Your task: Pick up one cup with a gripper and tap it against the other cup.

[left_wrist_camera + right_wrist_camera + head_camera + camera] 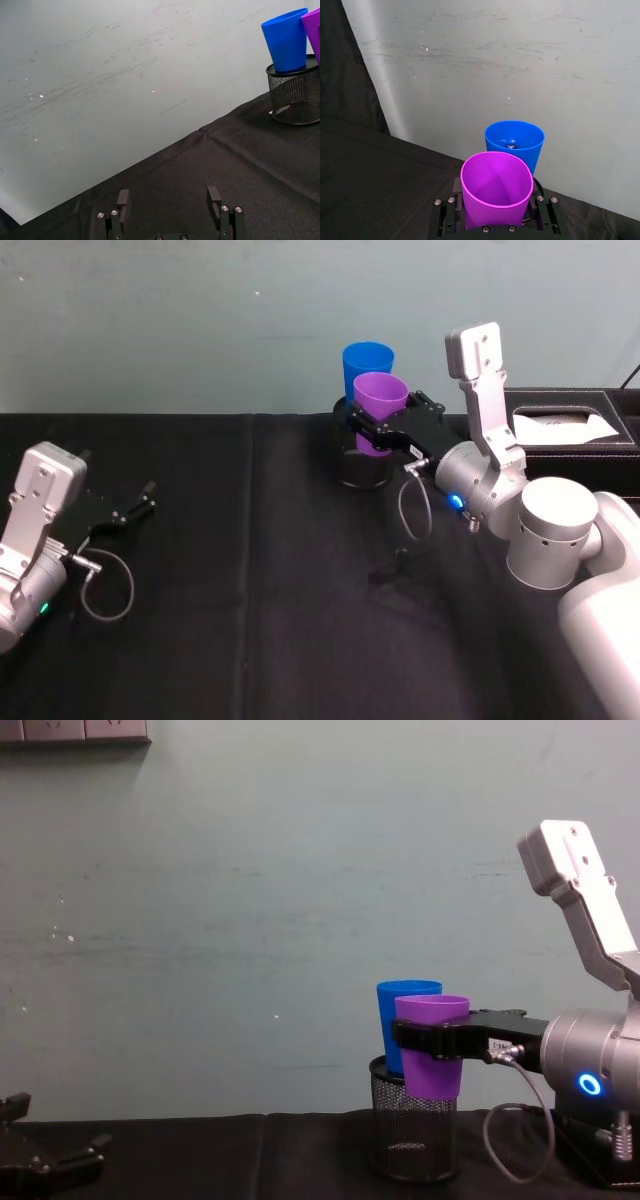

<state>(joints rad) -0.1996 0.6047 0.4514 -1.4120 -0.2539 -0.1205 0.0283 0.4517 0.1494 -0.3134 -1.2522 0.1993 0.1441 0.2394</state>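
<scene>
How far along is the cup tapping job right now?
Done: the right gripper is shut on the purple cup and holds it raised off the table. In hand: the cup hangs close beside the blue cup, which stands on the mesh holder; whether they touch I cannot tell. Left: a clear tap. The left gripper rests open at the table's left.
</scene>
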